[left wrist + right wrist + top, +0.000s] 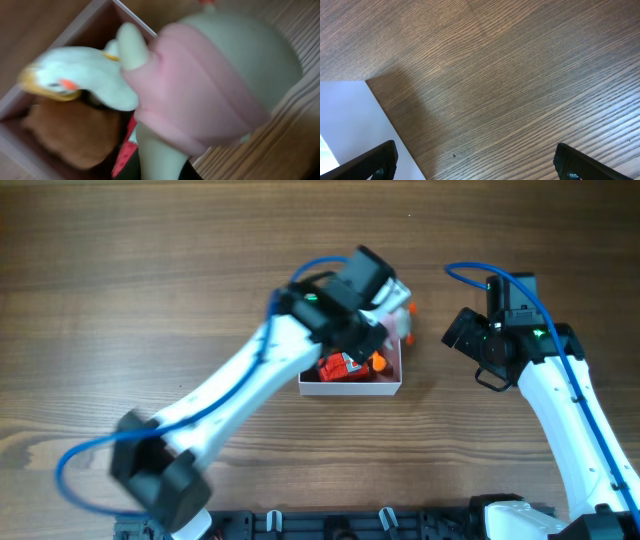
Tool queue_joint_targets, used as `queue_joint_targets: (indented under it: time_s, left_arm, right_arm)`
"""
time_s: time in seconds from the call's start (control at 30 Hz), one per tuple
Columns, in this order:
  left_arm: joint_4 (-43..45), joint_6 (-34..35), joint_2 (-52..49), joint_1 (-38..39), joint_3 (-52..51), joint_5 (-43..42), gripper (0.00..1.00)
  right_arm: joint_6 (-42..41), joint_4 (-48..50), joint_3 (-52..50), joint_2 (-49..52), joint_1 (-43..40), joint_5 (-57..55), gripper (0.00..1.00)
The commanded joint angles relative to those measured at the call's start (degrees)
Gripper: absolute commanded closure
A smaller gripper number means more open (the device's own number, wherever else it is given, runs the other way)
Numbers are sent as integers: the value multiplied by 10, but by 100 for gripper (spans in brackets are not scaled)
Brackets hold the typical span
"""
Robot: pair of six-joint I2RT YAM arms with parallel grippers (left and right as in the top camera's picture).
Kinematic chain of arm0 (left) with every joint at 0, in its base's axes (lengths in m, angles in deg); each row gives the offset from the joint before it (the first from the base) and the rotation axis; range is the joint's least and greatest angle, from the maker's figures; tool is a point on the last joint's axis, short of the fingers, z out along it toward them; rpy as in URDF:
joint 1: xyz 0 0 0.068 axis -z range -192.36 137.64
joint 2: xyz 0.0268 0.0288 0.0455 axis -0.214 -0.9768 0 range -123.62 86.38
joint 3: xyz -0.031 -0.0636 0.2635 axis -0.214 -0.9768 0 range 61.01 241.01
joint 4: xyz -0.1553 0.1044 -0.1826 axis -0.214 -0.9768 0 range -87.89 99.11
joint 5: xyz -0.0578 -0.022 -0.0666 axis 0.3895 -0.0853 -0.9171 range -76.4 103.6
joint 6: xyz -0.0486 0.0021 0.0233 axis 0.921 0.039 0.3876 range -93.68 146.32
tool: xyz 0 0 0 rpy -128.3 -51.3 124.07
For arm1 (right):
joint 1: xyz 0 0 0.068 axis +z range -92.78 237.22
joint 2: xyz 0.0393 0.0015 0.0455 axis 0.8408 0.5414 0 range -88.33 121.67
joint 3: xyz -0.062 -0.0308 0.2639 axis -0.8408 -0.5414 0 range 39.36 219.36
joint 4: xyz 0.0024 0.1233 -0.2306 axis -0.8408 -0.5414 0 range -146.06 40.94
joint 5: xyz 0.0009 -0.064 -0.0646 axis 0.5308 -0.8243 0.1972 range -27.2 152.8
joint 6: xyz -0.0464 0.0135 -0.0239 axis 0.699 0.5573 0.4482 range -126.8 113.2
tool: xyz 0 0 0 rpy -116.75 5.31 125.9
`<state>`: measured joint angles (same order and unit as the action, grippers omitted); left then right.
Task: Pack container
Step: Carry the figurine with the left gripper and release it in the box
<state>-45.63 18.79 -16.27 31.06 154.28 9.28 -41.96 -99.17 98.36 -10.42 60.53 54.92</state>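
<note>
The container, a white-walled box with a dusty pink inside, sits at the table's centre. It holds a red toy, an orange piece, a brown plush and a white duck head with an orange beak. My left gripper is over the container's far right corner, shut on a pale plush toy in pink clothing, which hangs partly past the rim. My right gripper is open and empty just right of the container, whose white wall shows in the right wrist view.
Bare wooden tabletop lies around the container. Below the open right fingers there is only wood. A black rail runs along the near edge.
</note>
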Motion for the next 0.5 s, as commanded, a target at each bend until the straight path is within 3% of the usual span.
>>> queue_joint_targets:
  time_s: [0.0, 0.07, 0.2, 0.33, 0.4, 0.47]
  left_arm:
    - [10, -21, -78, 16, 1, -2, 90]
    - [12, -21, -91, 15, 1, -2, 85]
    - [10, -8, -92, 15, 0, -2, 58]
    - [-2, 22, -96, 15, 0, -2, 58]
    - [-7, 42, -99, 15, 0, -2, 47]
    - [-8, 42, -99, 15, 0, -2, 0]
  right_arm:
    - [-10, 2, -4, 3, -2, 5, 0]
    - [-10, 2, -4, 3, -2, 5, 1]
    - [-10, 2, -4, 3, -2, 5, 0]
    - [-10, 2, -4, 3, -2, 5, 0]
    - [-10, 2, -4, 3, -2, 5, 0]
    - [-10, 2, -4, 3, -2, 5, 0]
